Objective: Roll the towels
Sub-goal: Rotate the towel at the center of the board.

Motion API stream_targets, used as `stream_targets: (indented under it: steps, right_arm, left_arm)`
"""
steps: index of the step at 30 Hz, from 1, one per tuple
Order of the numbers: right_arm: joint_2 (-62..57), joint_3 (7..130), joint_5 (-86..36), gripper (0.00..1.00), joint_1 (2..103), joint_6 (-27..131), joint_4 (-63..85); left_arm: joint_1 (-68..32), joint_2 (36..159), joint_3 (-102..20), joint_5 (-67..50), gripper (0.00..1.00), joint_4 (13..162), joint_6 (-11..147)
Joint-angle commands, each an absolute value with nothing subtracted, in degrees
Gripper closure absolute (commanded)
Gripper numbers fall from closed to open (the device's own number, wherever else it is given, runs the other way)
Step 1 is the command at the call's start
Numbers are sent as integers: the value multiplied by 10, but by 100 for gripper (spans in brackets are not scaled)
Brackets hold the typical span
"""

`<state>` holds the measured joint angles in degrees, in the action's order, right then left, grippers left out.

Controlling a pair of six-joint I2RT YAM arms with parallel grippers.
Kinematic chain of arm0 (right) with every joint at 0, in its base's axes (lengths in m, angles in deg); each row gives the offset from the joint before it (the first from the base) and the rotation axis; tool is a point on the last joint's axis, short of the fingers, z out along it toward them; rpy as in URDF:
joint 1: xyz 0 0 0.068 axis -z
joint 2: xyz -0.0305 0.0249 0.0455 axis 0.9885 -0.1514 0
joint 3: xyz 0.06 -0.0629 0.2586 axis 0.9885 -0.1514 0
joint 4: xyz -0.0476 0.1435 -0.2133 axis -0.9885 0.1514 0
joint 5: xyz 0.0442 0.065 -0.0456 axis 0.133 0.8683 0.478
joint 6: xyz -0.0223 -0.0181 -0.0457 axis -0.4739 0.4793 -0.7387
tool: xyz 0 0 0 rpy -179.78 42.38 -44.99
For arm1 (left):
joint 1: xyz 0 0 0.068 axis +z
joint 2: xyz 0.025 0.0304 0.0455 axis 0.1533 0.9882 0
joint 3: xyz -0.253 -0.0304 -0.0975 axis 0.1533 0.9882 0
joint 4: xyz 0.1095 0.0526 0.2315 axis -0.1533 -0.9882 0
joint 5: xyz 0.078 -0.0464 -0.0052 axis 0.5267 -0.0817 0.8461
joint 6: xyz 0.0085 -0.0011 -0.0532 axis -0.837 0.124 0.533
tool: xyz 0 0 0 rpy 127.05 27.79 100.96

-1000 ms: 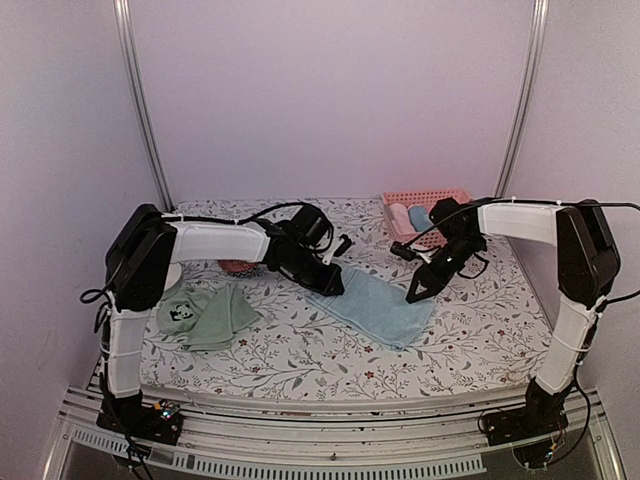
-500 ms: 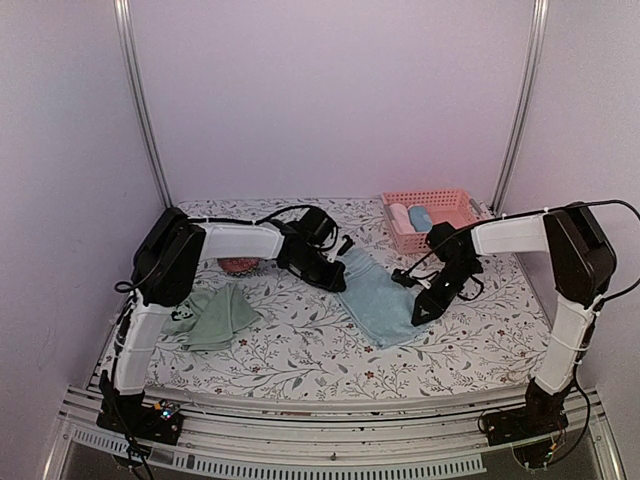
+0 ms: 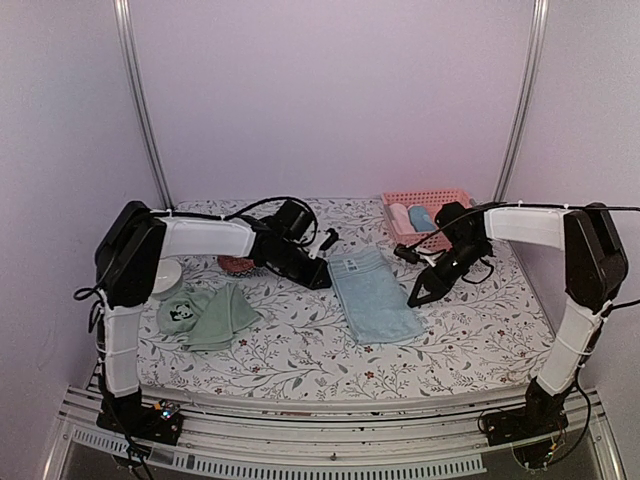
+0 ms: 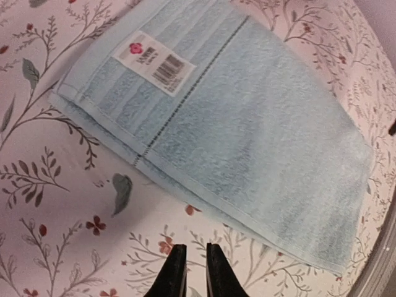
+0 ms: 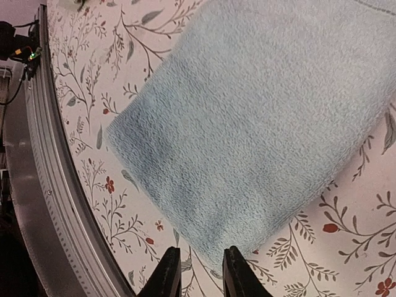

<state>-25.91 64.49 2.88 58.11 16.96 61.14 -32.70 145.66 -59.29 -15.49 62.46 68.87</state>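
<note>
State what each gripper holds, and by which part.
Nothing is held. The left gripper and right gripper are both off the blue towel, which lies flat.

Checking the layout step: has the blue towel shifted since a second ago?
Yes. The blue towel turned lengthwise, its far end now nearer the pink basket.

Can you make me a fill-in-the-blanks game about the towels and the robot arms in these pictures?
1. The flat towel between the two tools is light ____.
2. The crumpled towel on the left side is ____.
3. The rolled towels sit inside a pink ____.
4. The left tool and the right tool are holding ____.

Missing words: blue; green; basket; nothing
</note>
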Motion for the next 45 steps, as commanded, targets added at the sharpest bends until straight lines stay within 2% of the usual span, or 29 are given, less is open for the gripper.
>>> stream_targets:
  steps: [1,5,10,21,25,31,34,35,39,41,45]
  right_arm:
    - [-244,662,98,75,589,153,628]
    - [-263,659,115,76,594,155,599]
    - [-289,661,156,79,609,148,563]
    - [-301,629,101,80,612,166,506]
    - [-298,622,100,80,612,165,505]
    - [-276,612,114,80,611,165,511]
    - [-273,637,112,80,611,168,523]
    - [-276,655,109,80,610,167,530]
    - [-308,734,89,80,605,172,530]
    - [-337,770,78,85,604,191,514]
    - [-410,858,54,87,605,242,511]
  left_arm:
    - [-369,1352,-496,-245,86,742,690]
    - [-410,1324,-449,-262,91,805,726]
    - [-451,1376,-448,-259,100,856,757]
    - [-487,1465,-380,-258,100,922,805]
    - [-491,1439,-341,-226,100,918,796]
    - [-489,1357,-319,-114,100,823,737]
    - [-491,1311,-315,-113,100,818,722]
    - [-492,1298,-311,-118,100,830,719]
    - [-493,1263,-295,-130,86,908,702]
    - [-493,1264,-287,-121,81,943,692]
    - [-491,1290,-292,-127,80,973,675]
